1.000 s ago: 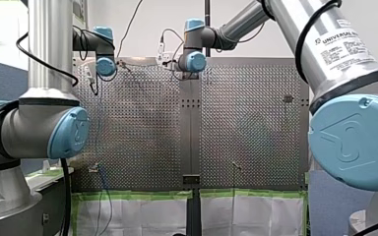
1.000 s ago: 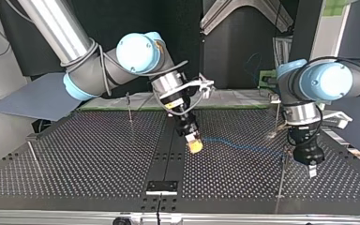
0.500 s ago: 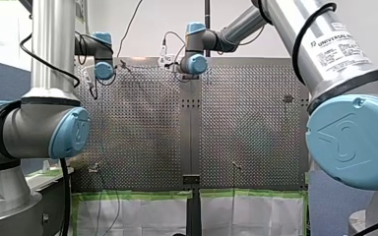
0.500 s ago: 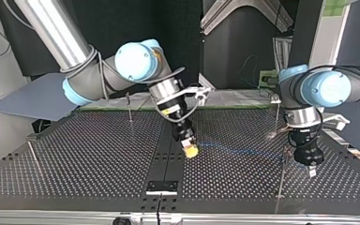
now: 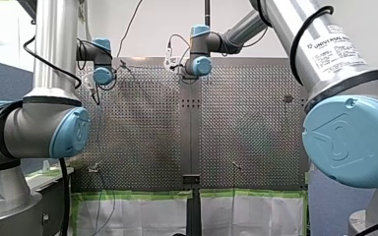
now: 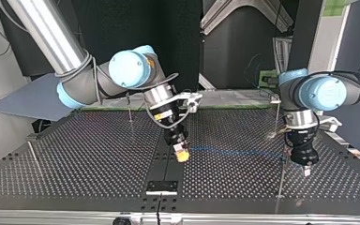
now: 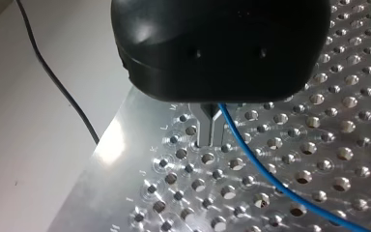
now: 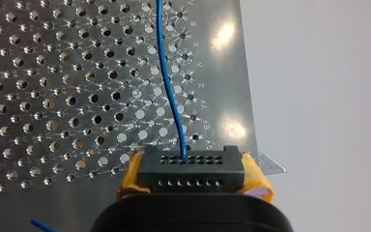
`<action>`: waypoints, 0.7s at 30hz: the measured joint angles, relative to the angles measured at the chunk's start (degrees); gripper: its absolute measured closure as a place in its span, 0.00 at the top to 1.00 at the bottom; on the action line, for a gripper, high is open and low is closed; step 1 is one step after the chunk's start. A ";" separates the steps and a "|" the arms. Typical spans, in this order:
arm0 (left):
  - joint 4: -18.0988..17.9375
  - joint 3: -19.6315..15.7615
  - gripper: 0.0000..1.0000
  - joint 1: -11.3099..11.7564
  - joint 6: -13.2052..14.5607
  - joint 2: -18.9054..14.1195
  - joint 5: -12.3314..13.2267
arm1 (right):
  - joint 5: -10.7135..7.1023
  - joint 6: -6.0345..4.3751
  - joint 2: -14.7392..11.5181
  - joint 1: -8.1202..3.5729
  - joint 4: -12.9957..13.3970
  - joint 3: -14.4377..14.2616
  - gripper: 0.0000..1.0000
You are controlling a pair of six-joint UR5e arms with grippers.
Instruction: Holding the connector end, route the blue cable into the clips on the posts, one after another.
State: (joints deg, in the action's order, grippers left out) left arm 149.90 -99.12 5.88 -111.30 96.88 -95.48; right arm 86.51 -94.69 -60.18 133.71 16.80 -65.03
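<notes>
Stretching blue cable (image 8: 166, 77) from connector (image 8: 192, 169)
My right gripper (image 6: 182, 153) clamps connector, left gripper (image 7: 211, 139) pinches cable; overtension could pull it out.

I've got a thin blue cable (image 8: 169, 87), black hole-dotted plastic connector block (image 8: 191, 169), yellow pads (image 8: 258, 182) on my right claw (image 6: 182, 153), silver perforated metal worktop (image 8: 38, 126).

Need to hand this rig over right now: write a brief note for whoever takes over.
My right gripper: shut on the black connector of the blue cable, yellow pads on either side.
My left gripper: the cable meets it; I cannot tell whether it grips.
The cable spans between both grippers above the perforated table.
Done: connector end held. No view shows the cable in a clip.
Left: route it into the clips on the posts, one after another.
</notes>
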 joint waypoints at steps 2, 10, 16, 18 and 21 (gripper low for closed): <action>0.23 0.00 0.00 0.11 -0.97 0.05 0.08 | -0.06 0.06 0.00 -0.04 -0.05 0.01 0.00; 1.12 0.00 0.56 0.25 -3.86 0.01 0.88 | -0.24 0.18 0.00 -0.22 -0.13 0.02 0.00; 2.89 0.00 0.80 0.12 -3.64 -0.35 0.11 | -0.36 0.26 0.00 -0.34 -0.25 0.02 0.00; 3.55 0.00 0.83 0.08 -3.66 -0.74 -0.46 | -0.36 0.27 0.01 -0.35 -0.30 0.02 0.00; 4.41 0.00 0.87 0.21 -4.13 -1.62 -1.25 | -0.37 0.27 0.01 -0.34 -0.44 0.02 0.00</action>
State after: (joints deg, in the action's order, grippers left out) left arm 154.30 -99.12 6.09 -115.43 95.26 -96.73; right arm 86.15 -94.41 -60.18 133.36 16.36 -65.01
